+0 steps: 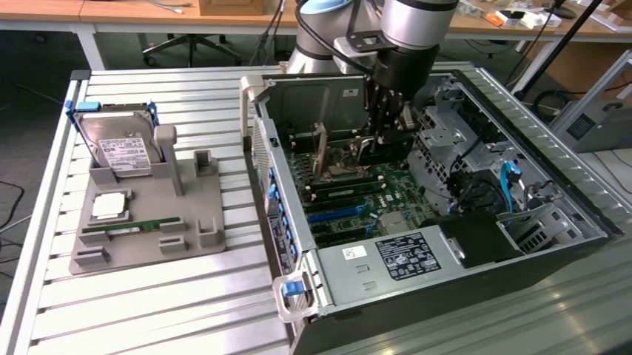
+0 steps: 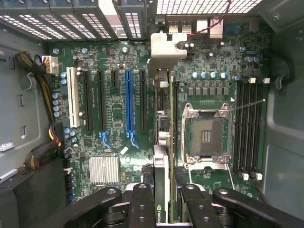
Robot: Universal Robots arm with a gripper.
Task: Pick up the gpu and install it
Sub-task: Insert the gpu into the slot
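The thin dark gpu card with the long silvery metal end bracket (image 2: 162,185) is standing on its edge inside the open black computer case (image 1: 553,244). The black tool (image 2: 163,202) is clenched on the card's top edge, with one finger pressing on each flat side. In the exterior view the tool (image 1: 387,132) is reaching down from the grey robot arm (image 1: 415,29) into the middle of the case.

To do this step well, I think the card is needing to stay straight up and line up with one long slot on the green circuit board (image 2: 118,142). Its silvery bracket end (image 2: 164,54) is pointing at the back wall of the case, and that end should be sliding into its gap there. A slow, straight push looks best, because a tilted card could jam or bend.

Close by are the long blue slot (image 2: 128,107), the black slots beside it, and the square silvery chip socket (image 2: 207,135) just on the other side. Bundles of yellow and black wires (image 2: 40,83) are lying near the side wall.

Outside the case, on the ribbed metal table (image 1: 148,310), a grey plastic holder (image 1: 148,229) is carrying a boxy silver hard drive with a white label (image 1: 120,148) and a slim green memory stick (image 1: 133,228).
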